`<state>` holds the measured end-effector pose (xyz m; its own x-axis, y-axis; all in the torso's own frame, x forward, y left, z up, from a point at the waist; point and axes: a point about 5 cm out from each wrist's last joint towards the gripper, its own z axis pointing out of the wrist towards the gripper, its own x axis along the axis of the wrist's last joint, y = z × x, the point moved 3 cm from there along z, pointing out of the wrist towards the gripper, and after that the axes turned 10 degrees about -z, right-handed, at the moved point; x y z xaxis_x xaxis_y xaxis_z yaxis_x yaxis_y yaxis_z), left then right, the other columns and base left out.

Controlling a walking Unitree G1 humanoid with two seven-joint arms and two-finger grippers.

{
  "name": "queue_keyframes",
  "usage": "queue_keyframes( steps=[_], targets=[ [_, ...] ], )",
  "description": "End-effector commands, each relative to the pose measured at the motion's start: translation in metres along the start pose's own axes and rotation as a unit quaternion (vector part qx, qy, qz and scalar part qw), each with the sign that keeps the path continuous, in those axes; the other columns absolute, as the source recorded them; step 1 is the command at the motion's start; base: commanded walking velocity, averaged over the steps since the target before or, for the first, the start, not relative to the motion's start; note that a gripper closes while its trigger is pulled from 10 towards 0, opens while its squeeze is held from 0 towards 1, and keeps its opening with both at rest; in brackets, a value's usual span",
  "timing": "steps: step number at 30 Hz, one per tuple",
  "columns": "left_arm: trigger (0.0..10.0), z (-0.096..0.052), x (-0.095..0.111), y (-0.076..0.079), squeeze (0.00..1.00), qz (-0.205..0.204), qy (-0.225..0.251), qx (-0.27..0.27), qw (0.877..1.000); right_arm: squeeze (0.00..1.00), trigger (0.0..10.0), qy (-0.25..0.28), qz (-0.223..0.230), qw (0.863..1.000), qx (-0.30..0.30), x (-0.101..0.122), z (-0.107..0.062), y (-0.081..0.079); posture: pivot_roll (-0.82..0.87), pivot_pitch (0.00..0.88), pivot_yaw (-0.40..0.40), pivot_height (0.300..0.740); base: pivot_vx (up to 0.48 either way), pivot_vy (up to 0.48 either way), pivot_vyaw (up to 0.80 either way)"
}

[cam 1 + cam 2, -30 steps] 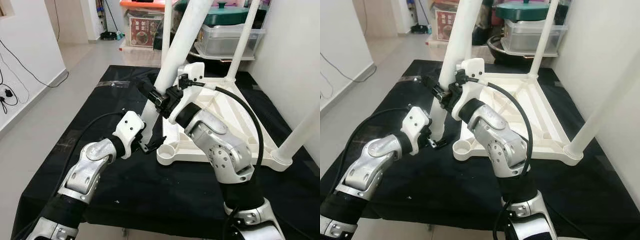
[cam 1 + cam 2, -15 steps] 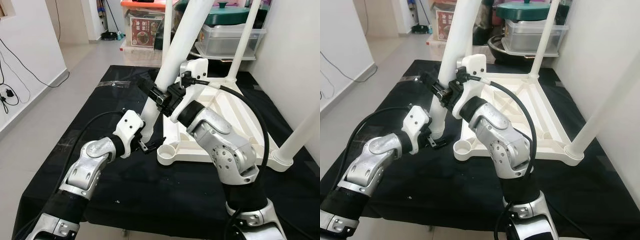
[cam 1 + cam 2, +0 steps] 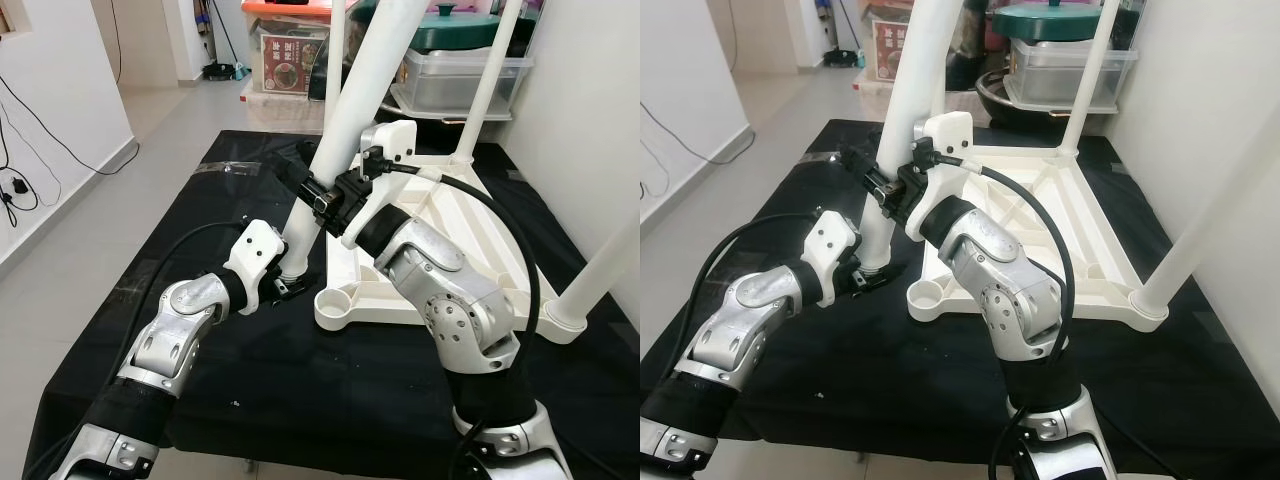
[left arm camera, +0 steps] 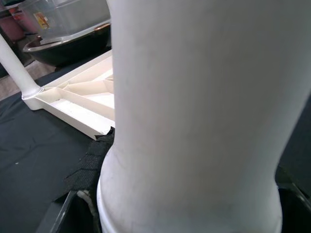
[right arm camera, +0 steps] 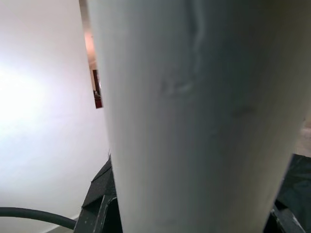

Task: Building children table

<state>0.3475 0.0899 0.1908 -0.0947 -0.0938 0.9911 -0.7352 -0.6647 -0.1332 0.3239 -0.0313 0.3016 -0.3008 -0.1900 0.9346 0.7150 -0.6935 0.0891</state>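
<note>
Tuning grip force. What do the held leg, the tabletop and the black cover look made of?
Leg: looks like moulded plastic, smooth matte white, with a flared collar at its lower end. Both the left gripper and right gripper clamp it.
Tabletop: likely the same white plastic, lying upside down with moulded ribs and a round corner socket.
Cover: seems to be matte black fabric, with slight wrinkles and a frayed edge.

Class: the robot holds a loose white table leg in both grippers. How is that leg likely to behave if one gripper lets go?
The table leg looks like a rigid, smooth plastic tube, so probably stiff yet slippery. It leans, tall above the right gripper and the left gripper at its foot, so it may tip. Being round, it would likely roll on the black cloth.
</note>
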Motion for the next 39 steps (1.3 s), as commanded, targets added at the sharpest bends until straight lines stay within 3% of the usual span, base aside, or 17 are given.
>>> queue_keyframes(
  steps=[1, 2, 3, 4, 7, 8, 10, 14, 19, 23, 32, 33, 35, 36, 37, 38, 39],
  targets=[
    [0.0, 0.001, 0.002, 0.01, 0.0, -0.003, 0.002, -0.035, 0.999, 0.0, 6.7, 0.018, 0.001, 0.999, 0.031, 0.01, 0.003, -0.011, 0.0, 0.0, -0.018, 0.74, 0.0, 0.0, 0.0],
    [10.0, -0.001, 0.003, 0.012, 0.0, -0.002, 0.001, -0.042, 0.999, 0.65, 10.0, 0.019, 0.008, 0.999, 0.031, 0.01, 0.003, -0.01, 0.0, 0.0, -0.019, 0.74, 0.0, 0.0, 0.0],
    [10.0, -0.001, 0.003, 0.012, 0.0, -0.002, 0.001, -0.042, 0.999, 0.65, 10.0, 0.019, 0.008, 0.999, 0.031, 0.01, 0.003, -0.01, 0.0, 0.0, -0.019, 0.74, 0.0, 0.0, 0.0],
    [10.0, -0.004, 0.004, 0.015, 0.0, -0.001, -0.002, -0.057, 0.998, 1.0, 10.0, 0.026, 0.019, 0.999, 0.037, 0.012, 0.002, -0.01, 0.01, 0.0, -0.02, 0.74, 0.0, 0.0, 0.0],
    [10.0, -0.009, 0.007, 0.021, 0.0, -0.004, 0.0, -0.088, 0.996, 1.0, 10.0, 0.039, 0.028, 0.997, 0.053, 0.015, 0.0, -0.011, 0.01, 0.0, -0.02, 0.74, 0.0, 0.0, 0.0],
    [10.0, -0.012, 0.009, 0.026, 0.0, -0.004, 0.002, -0.11, 0.994, 0.0, 10.0, 0.049, 0.035, 0.995, 0.075, 0.018, -0.002, -0.013, 0.01, 0.0, -0.024, 0.74, 0.0, 0.0, 0.0],
    [10.0, -0.015, 0.011, 0.029, 0.0, -0.004, 0.004, -0.125, 0.992, 0.0, 10.0, 0.056, 0.04, 0.993, 0.091, 0.02, -0.005, -0.014, 0.01, 0.0, -0.025, 0.74, 0.0, 0.0, 0.0],
    [10.0, -0.031, 0.02, 0.051, 0.0, 0.003, -0.005, -0.211, 0.977, 0.0, 10.0, 0.052, 0.021, 0.976, 0.21, 0.023, -0.027, -0.028, 0.02, 0.0, -0.027, 0.74, 0.0, 0.0, 0.0],
    [10.0, -0.039, 0.021, 0.055, 0.0, 0.01, -0.017, -0.234, 0.972, 0.0, 10.0, 0.03, 0.008, 0.973, 0.228, 0.015, -0.033, -0.027, 0.03, 0.0, -0.029, 0.74, 0.0, 0.0, 0.0],
    [10.0, -0.053, 0.02, 0.06, 0.0, 0.001, -0.037, -0.265, 0.964, 0.0, 10.0, 0.021, 0.01, 0.962, 0.271, 0.012, -0.049, -0.029, 0.03, 0.0, -0.033, 0.74, 0.0, 0.0, 0.0],
    [10.0, -0.064, 0.008, 0.067, 0.0, -0.048, -0.066, -0.296, 0.952, 0.0, 10.0, 0.074, 0.056, 0.944, 0.317, 0.032, -0.058, -0.036, 0.03, 0.0, -0.027, 0.74, 0.0, 0.0, 0.0],
    [10.0, -0.064, 0.006, 0.068, 0.0, -0.053, -0.07, -0.301, 0.95, 0.0, 8.9, 0.084, 0.063, 0.94, 0.325, 0.036, -0.059, -0.039, 0.03, 0.0, -0.027, 0.74, 0.0, 0.0, 0.0],
    [10.0, -0.064, 0.005, 0.068, 0.0, -0.056, -0.074, -0.305, 0.948, 0.0, 8.9, 0.091, 0.067, 0.936, 0.332, 0.038, -0.059, -0.041, 0.03, 0.0, -0.027, 0.74, 0.0, 0.0, 0.0],
    [10.0, -0.065, 0.003, 0.068, 0.0, -0.059, -0.079, -0.309, 0.946, 0.0, 4.7, 0.096, 0.073, 0.933, 0.338, 0.039, -0.06, -0.042, 0.02, 0.0, -0.024, 0.74, 0.0, 0.0, 0.0],
    [10.0, -0.065, 0.002, 0.068, 0.0, -0.06, -0.081, -0.311, 0.945, 0.0, 4.1, 0.098, 0.076, 0.932, 0.341, 0.04, -0.061, -0.043, 0.02, 0.0, -0.023, 0.74, 0.0, 0.0, 0.0],
    [10.0, -0.065, 0.001, 0.067, 0.0, -0.061, -0.085, -0.312, 0.944, 0.0, 0.0, 0.099, 0.08, 0.93, 0.345, 0.04, -0.061, -0.044, 0.02, 0.0, -0.023, 0.74, 0.0, 0.0, 0.0],
    [10.0, -0.065, 0.001, 0.067, 0.0, -0.061, -0.085, -0.312, 0.944, 0.0, 0.0, 0.099, 0.08, 0.93, 0.345, 0.04, -0.061, -0.044, 0.02, 0.0, -0.023, 0.74, 0.0, 0.0, 0.0]
  ],
)
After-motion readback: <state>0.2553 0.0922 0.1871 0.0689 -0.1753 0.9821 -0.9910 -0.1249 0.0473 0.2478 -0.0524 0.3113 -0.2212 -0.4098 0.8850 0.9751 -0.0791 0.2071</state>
